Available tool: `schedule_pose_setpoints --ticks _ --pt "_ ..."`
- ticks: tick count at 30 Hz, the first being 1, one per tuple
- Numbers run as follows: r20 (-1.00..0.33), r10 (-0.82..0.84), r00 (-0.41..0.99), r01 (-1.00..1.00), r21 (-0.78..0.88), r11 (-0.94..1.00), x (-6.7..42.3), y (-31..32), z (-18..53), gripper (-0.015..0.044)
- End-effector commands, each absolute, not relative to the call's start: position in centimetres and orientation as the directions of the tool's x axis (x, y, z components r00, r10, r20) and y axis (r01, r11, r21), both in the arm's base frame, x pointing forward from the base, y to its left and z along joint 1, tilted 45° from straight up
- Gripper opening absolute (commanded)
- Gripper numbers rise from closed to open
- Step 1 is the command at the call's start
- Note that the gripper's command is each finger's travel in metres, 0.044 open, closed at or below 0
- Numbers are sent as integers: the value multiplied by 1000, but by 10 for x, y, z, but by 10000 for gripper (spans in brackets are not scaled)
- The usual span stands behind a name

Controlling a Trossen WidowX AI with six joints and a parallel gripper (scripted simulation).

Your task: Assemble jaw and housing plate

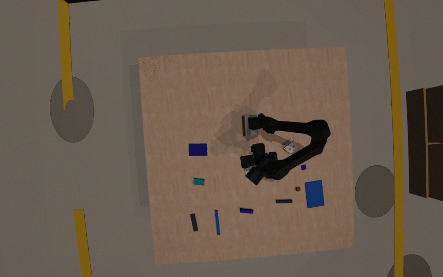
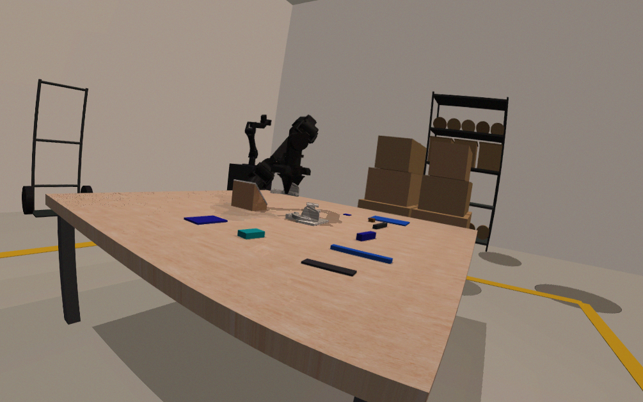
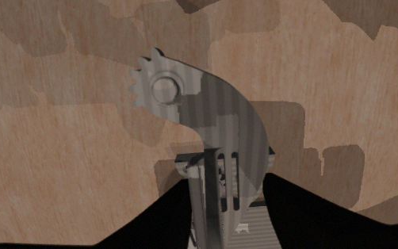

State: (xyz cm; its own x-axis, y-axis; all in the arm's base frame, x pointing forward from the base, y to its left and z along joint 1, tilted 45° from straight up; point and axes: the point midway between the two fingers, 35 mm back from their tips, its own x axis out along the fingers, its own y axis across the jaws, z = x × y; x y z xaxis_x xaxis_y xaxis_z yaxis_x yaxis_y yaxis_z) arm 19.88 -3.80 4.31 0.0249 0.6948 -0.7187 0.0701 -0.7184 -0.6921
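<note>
My gripper (image 3: 227, 185) is shut on the loose grey jaw (image 3: 223, 95) (image 2: 293, 189), holding it above the table. The jaw's toothed end and round hub point away from my fingers in the wrist view. In the exterior view, the jaw hangs above and behind the base assembly (image 2: 295, 218). The base assembly's striped part (image 3: 260, 222) shows beneath my fingers in the wrist view; its pins, its teeth and the seated jaw are hidden or cannot be told apart. In the top view, the arm covers most of it. The housing plate (image 1: 289, 147) lies to the right with its two round holes visible.
A wedge block (image 1: 249, 132) (image 2: 246, 196) stands near the arm's base. A blue panel (image 1: 314, 193) (image 2: 389, 220), a dark blue panel (image 1: 197, 149) (image 2: 205, 219), a teal block (image 1: 199, 181) (image 2: 251, 233) and several small bars lie on the table (image 1: 181, 103).
</note>
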Motion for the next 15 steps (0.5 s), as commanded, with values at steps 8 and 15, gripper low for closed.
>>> schedule_pose_setpoints --ticks 8,15 --pt "-715 699 16 -27 -699 -714 194 -39 39 134" --pt "-715 699 16 -27 -699 -714 194 -39 39 134"
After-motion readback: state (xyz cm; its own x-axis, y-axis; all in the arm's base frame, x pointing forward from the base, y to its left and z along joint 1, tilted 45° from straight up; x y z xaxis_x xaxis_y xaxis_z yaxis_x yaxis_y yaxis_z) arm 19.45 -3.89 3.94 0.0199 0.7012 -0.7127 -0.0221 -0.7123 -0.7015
